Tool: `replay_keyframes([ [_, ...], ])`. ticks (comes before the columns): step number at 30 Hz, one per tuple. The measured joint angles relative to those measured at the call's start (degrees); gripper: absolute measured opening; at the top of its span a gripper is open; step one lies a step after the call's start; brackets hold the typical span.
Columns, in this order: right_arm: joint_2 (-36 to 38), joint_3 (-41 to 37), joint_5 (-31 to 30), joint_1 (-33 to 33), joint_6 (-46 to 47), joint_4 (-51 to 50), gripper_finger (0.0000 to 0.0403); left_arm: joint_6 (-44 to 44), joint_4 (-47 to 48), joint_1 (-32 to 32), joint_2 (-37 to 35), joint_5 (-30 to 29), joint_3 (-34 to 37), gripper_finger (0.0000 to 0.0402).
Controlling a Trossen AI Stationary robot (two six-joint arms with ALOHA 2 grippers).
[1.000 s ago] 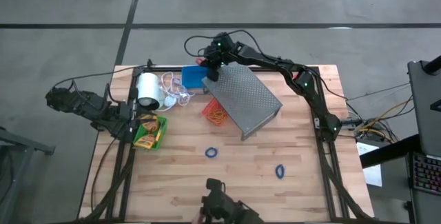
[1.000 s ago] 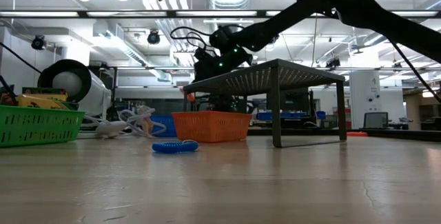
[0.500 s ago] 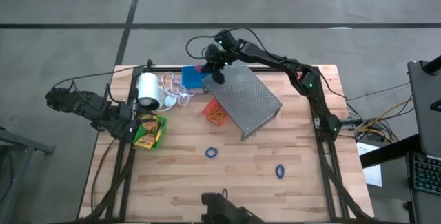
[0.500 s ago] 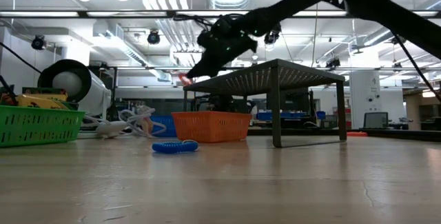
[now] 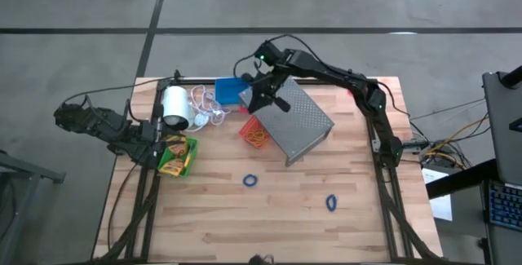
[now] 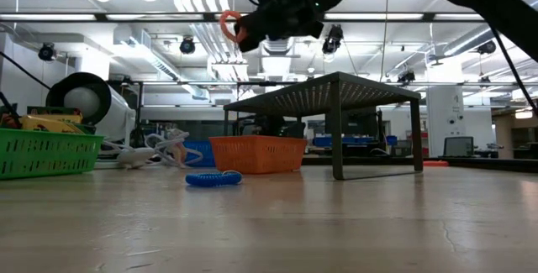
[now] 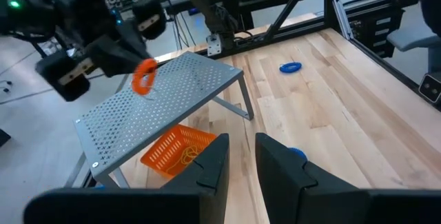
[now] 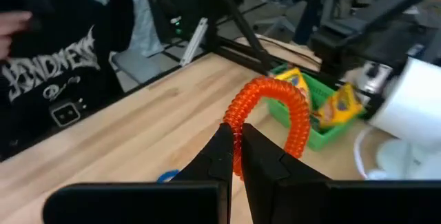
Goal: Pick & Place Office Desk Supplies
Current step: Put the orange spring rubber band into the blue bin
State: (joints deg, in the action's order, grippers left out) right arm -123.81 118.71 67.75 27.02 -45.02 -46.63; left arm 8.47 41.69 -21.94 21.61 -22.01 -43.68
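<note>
My right gripper (image 5: 251, 102) hangs above the left corner of the grey rack (image 5: 295, 118), shut on a red-orange coiled ring band (image 8: 275, 110), which also shows in the low view (image 6: 229, 25). An orange bin (image 5: 255, 132) with rings in it stands on the table under the rack's left edge. A green bin (image 5: 178, 156) holds yellow-and-green crayon boxes. A blue bin (image 5: 230, 92) stands at the far edge. Two blue ring bands (image 5: 250, 181) (image 5: 331, 203) lie on the wood. My left gripper (image 7: 241, 162) waits at the table's left edge, slightly open, with nothing between its fingers. My right gripper pinches one side of the ring band's coil (image 8: 238, 133) between its two fingertips. The fingers come nearly level, pointing toward the table's left. The ring stands out beyond the fingertips, lifted clear, high above the rack (image 6: 324, 92).
A white roll (image 5: 174, 107) with loose white cord (image 5: 208, 106) lies at the far left. The rack takes up the table's middle far part. A person in a dark sweatshirt (image 8: 62, 52) stands beyond the table's near edge. Bare wood lies near the front (image 5: 277, 216).
My right gripper has risen from behind the rack's far left corner and come toward the near edge, over the rack. It has tipped from pointing down to nearly level and rolled. The red-orange ring band has gone up with it, lifted well above the rack.
</note>
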Motion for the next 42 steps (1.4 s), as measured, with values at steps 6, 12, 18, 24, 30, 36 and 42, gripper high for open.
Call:
replay_keyframes([
  [6,0.0,-0.1,0.0,-3.8,-7.0,-4.1,0.0013,0.0,0.3,0.0,0.0,0.0,0.0,0.0074],
  [12,0.0,-0.1,-0.2,-4.2,-5.9,-5.9,0.0013,0.0,0.3,0.0,0.0,0.0,0.0,0.0074],
  [18,0.0,-0.1,-0.2,-4.3,-6.0,-6.4,0.0013,-9.3,-6.7,0.0,0.1,0.6,0.1,0.0074],
  [24,-0.1,-0.1,-0.3,-4.2,-6.4,-6.3,0.0013,-27.8,-25.6,0.0,1.4,0.6,0.9,0.0074],
  [30,-0.1,-0.1,-0.3,-4.3,-6.1,-6.8,0.0013,-30.8,-26.6,0.0,1.4,0.6,0.9,0.0074],
  [36,-0.1,-0.1,-0.3,-4.2,-6.4,-6.8,0.0013,-31.0,-24.6,0.0,1.5,0.6,0.9,0.0074],
  [42,-0.1,-0.1,-0.3,-4.2,-6.4,-6.8,0.0013,-26.0,-25.4,0.0,1.9,0.2,0.9,0.0074],
])
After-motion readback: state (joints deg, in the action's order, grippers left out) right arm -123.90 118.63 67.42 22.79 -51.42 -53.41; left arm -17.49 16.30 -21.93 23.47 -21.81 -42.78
